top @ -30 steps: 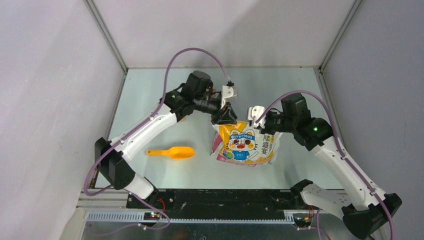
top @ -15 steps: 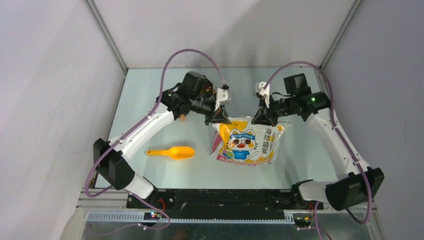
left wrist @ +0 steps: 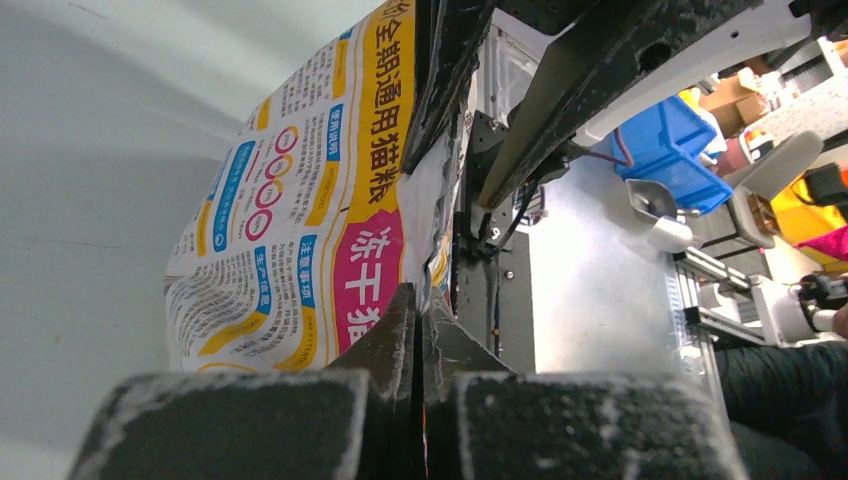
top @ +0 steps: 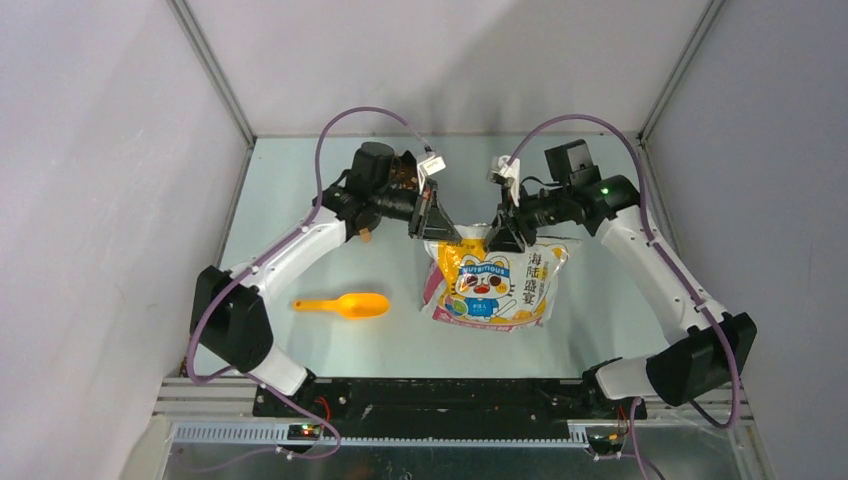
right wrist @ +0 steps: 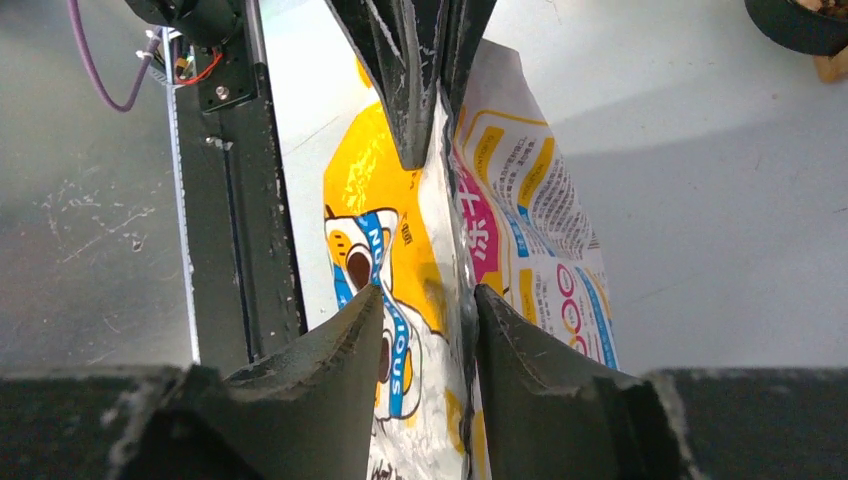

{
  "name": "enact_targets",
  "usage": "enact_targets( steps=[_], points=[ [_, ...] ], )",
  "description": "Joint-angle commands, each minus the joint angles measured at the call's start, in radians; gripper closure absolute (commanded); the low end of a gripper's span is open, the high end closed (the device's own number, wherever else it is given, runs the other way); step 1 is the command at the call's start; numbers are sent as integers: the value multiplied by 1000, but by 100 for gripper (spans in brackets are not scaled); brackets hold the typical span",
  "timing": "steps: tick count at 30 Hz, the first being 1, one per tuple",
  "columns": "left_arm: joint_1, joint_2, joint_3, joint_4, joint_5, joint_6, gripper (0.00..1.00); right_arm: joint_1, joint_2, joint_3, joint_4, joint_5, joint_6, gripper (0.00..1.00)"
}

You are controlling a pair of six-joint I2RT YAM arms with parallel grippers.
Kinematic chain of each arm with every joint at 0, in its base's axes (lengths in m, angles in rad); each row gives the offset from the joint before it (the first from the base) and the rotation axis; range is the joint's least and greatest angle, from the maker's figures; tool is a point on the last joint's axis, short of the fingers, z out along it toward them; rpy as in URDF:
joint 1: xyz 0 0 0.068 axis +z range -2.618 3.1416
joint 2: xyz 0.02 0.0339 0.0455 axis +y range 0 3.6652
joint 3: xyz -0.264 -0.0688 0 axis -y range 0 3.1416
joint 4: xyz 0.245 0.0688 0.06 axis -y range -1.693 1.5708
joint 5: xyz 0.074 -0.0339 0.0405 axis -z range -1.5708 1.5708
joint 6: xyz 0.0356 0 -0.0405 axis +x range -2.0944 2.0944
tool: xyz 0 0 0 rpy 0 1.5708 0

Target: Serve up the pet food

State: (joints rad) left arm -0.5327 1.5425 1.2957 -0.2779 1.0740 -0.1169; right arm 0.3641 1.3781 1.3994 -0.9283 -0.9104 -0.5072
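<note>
left gripper [top: 440, 234] is pinched shut on the top seam of the bag [top: 495, 285], at its 11 o'clock corner in the top view. in the left wrist view its pads meet with only foil between them. right gripper [top: 500, 240] sits at about 12 o'clock on the same seam, its jaws parted to a narrow gap that straddles the crinkled edge without clamping it.

you have no pet food in plain sight. by the look of things it is inside the bag, which is held upright near the middle of the table [top: 300, 190], cartoon cat facing 6 o'clock, with its seam toward 12 o'clock and seemingly closed. that puts you at the opening step, with scooping and serving all ahead. next, the right jaws need to close on the seam close beside the left grip so the two can pull apart. a loose bite would likely slip off the slick foil.

further out, an orange scoop [top: 345, 304] lies at the bag's 9 o'clock, well apart, its cup end toward the bag. a dark bowl [right wrist: 795, 25] shows at 1 o'clock in the right wrist view, holding something brownish too small to name.
</note>
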Motion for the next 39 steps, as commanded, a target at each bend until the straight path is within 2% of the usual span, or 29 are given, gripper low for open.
enact_targets(
  steps=[1, 2, 4, 5, 7, 10, 12, 13, 16, 17, 18, 19, 20, 21, 24, 25, 26, 27, 28, 30, 33, 34, 35, 36, 38, 39],
  points=[
    [-10, -47, 10, 152, 84, -118, 100, 27, 21, 38, 71, 49, 35, 59],
    [-11, -48, 10, 154, 87, -118, 100, 28, 25, 38, 75, 53, 39, 60],
    [-12, -51, 14, 128, 88, -99, 100, 23, 37, 42, 80, 35, 37, 78],
    [-12, -52, 23, 113, 87, -72, 100, 17, 45, 50, 75, 26, 30, 94],
    [-11, -54, 33, 62, 82, -17, 100, 7, 52, 58, 63, -8, 19, 100],
    [-11, -57, 43, -26, 56, 53, 100, 4, 58, 76, 52, -29, 29, 100],
    [-14, -59, 44, -32, 49, 65, 100, 20, 55, 78, 78, -10, 68, 83],
    [-17, -58, 49, -41, 49, 72, 100, 27, 56, 80, 91, -5, 82, 71],
    [-25, -52, 67, -84, 36, 106, 100, 59, 73, 99, 103, 3, 96, 64],
    [-30, -52, 74, -107, 27, 137, 100, 63, 79, 101, 111, 2, 108, 65],
    [-32, -53, 76, -116, 21, 149, 100, 71, 93, 106, 117, 0, 118, 70],
    [-37, -54, 79, -137, 12, 173, 100, 75, 101, 110, 118, -16, 118, 78],
    [-39, -56, 80, -147, 9, 183, 100, 79, 116, 116, 109, -30, 104, 95],
    [-42, -58, 77, -156, 4, 193, 100, 80, 122, 118, 104, -49, 97, 99],
    [-42, -69, 71, -167, -5, 205, 100, 80, 142, 127, 63, -61, 65, 100],
    [-42, -71, 68, -173, -10, 208, 100, 80, 141, 128, 63, -41, 69, 97],
    [-43, -75, 67, -175, -11, 211, 100, 82, 135, 122, 77, -26, 92, 80],
    [-43, -75, 66, -176, -12, 212, 100, 80, 131, 120, 84, -4, 103, 76],
    [-42, -74, 65, -177, -11, 213, 100, 75, 131, 124, 70, -12, 81, 89],
    [-42, -72, 65, -179, -8, 214, 100, 57, 131, 132, 33, -66, 43, 100],
    [-43, -71, 66, -180, -8, 214, 100, 31, 119, 140, -11, -45, 21, 99],
    [-43, -72, 66, -181, -8, 215, 100, 28, 114, 138, -18, -16, 30, 81],
    [-43, -74, 65, -183, -9, 216, 100, 21, 104, 138, -24, 35, 29, 75],
    [-41, -76, 64, -188, -10, 219, 100, 14, 101, 140, -56, 44, -6, 81],
    [-40, -81, 57, -190, -11, 223, 100, -19, 94, 149, -130, -5, -96, 100],
    [-39, -87, 53, -191, -12, 224, 100, -42, 87, 151, -145, -11, -112, 100]
  ],
)
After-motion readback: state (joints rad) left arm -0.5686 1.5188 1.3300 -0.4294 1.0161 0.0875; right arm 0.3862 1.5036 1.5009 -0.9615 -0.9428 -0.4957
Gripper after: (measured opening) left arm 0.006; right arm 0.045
